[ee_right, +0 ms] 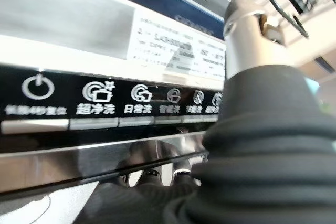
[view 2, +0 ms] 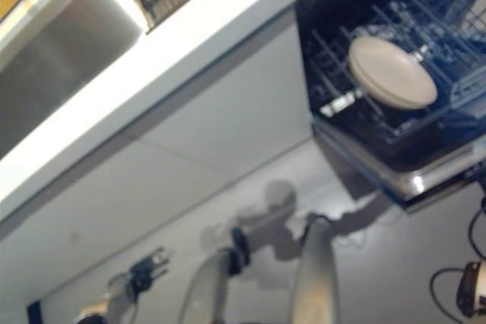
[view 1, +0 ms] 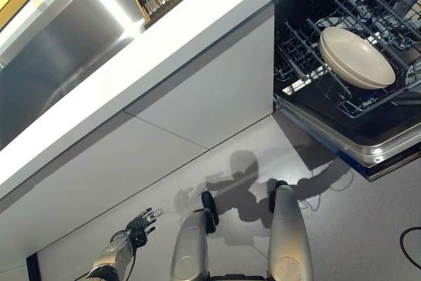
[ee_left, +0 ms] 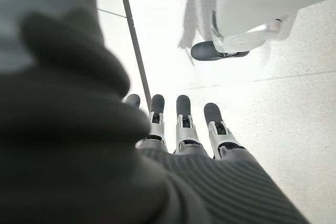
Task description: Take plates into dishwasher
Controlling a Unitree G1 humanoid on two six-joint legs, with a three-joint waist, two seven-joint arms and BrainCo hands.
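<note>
cream plates (view 1: 356,57) sit in the dishwasher rack (view 1: 309,51), far right; left hand (view 1: 140,223) hangs low, fingers straight, empty; right hand's (ee_right: 247,40) fingers can't be told. best to ease the door (ee_right: 105,103) shut slowly.

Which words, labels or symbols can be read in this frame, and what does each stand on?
"超净洗": under an icon on the dishwasher's black control panel, right wrist view.
"日常洗": the next label along that panel.
Power symbol: at the panel's end; the label below it is too blurred to read.
Further labels along the panel: too small to read.
The white sticker above the panel: print too small and blurred to read.
Other views: no text.
</note>
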